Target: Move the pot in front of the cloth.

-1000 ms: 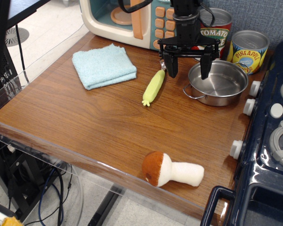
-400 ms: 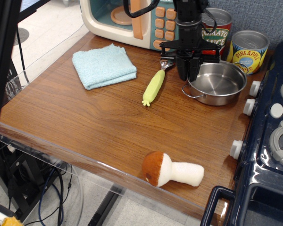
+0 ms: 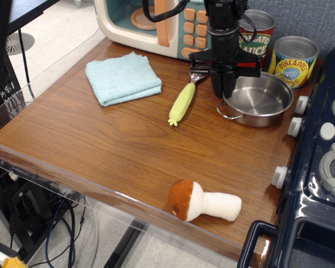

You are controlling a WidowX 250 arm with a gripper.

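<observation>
I see my gripper [image 3: 223,89] with its fingers drawn narrow on the left rim of the pot [image 3: 258,99], at the back right of the table [image 3: 100,151] beside the two cans [image 3: 293,58]. It seems to hold that rim. The cloth [image 3: 123,78] lies well apart to the left, so the pot must travel left.

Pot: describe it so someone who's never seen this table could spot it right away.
Start at the toy microwave along the back of the wooden table, then go right to the two labelled cans beside the dark stove. The pot sits just in front of them, with the gripper closed on its left rim. It is bare shiny steel, shallow, wider than the cans, with a wire loop handle.
</observation>
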